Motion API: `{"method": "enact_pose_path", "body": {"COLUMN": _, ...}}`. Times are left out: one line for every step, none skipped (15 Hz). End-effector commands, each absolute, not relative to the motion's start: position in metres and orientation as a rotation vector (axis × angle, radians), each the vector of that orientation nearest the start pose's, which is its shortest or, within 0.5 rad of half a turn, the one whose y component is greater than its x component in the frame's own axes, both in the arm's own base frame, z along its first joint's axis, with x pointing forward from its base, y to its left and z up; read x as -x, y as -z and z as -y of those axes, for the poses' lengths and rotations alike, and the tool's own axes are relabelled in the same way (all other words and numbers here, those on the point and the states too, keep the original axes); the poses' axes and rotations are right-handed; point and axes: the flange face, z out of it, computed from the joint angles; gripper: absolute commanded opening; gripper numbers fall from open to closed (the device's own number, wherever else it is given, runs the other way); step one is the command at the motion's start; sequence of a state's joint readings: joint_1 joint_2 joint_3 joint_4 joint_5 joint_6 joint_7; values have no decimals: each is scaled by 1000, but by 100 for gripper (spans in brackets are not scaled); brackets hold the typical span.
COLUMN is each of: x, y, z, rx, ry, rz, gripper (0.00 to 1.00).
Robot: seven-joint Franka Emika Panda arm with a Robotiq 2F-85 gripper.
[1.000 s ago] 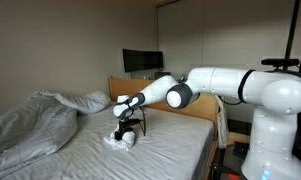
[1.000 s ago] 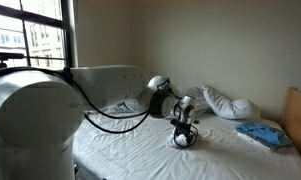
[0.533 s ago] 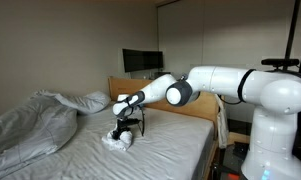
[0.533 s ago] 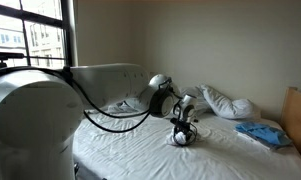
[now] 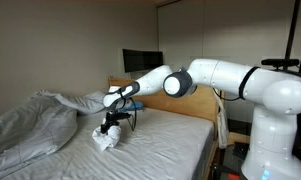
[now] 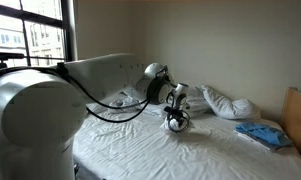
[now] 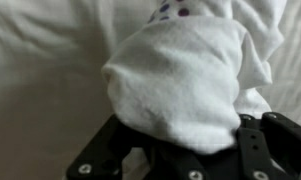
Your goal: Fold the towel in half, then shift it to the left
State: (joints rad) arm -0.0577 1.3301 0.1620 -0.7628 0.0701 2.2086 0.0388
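The towel (image 5: 105, 139) is a small white bunch hanging under my gripper (image 5: 113, 122), its lower end at the white sheet of the bed (image 5: 160, 150). In both exterior views the arm reaches over the middle of the mattress, with the gripper (image 6: 173, 116) pointing down and the towel (image 6: 173, 124) gathered beneath it. In the wrist view the towel (image 7: 185, 80) fills the centre as a rounded, wrinkled lump, its lower edge tucked into the black gripper (image 7: 186, 148). The jaws are shut on the fabric and their tips are hidden by it.
A large pale grey duvet (image 5: 30, 125) is heaped at one side of the bed, next to a pillow (image 5: 90, 101). A small bright blue item (image 6: 260, 133) lies near the wooden headboard (image 6: 298, 120). A dark monitor (image 5: 140, 62) stands behind the bed.
The jaws have closed further on the towel. The gripper has carried it across the mattress toward the duvet side and lifted it slightly.
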Motion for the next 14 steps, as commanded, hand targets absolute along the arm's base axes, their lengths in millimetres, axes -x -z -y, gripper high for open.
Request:
{"method": "enact_pose_path", "body": {"x": -795, "y": -158, "z": -66, "rx": 2956, "ry": 183, "rz": 1, "gripper": 12}}
{"method": "enact_pose_path", "body": {"x": -793, "y": -165, "z": -81, "rx": 2962, "ry": 185, "rz": 48, "gripper": 12}}
{"method": "enact_pose_path", "body": {"x": -791, "y": -172, "z": -102, "rx": 2967, "ry": 187, "rz": 108, "gripper": 12}}
{"method": "enact_pose_path", "body": {"x": -789, "y": -178, "z": -119, "rx": 2969, "ry": 196, "rz": 156, "gripper": 12}}
{"method": "enact_pose_path", "body": {"x": -785, "y": -183, "z": -141, "rx": 2964, "ry": 204, "rz": 222, "gripper": 12}}
{"method": "enact_pose_path", "body": {"x": -783, "y": -191, "z": -162, "rx": 2948, "ry": 219, "rz": 287, "gripper": 11}}
{"method": "enact_pose_path", "body": {"x": -779, "y": -196, "z": -183, "rx": 2937, "ry": 227, "rz": 357, "gripper": 11}}
{"method": "enact_pose_path", "body": {"x": -775, "y": -199, "z": -201, "rx": 2926, "ry": 233, "rz": 415, "gripper": 11}}
{"method": "enact_pose_path", "body": {"x": -771, "y": -201, "z": -222, "rx": 2910, "ry": 232, "rz": 478, "gripper": 11}}
{"method": "enact_pose_path", "body": {"x": -766, "y": -203, "z": -239, "rx": 2893, "ry": 228, "rz": 536, "gripper": 11}}
{"method": "enact_pose_path", "body": {"x": -759, "y": -201, "z": -260, "rx": 2872, "ry": 212, "rz": 605, "gripper": 11}}
{"method": "enact_pose_path", "body": {"x": -753, "y": -199, "z": -278, "rx": 2857, "ry": 194, "rz": 667, "gripper": 11}}
{"method": "enact_pose_path", "body": {"x": -746, "y": -196, "z": -295, "rx": 2838, "ry": 178, "rz": 728, "gripper": 11}}
{"method": "enact_pose_path", "body": {"x": -739, "y": -192, "z": -310, "rx": 2822, "ry": 166, "rz": 785, "gripper": 11}}
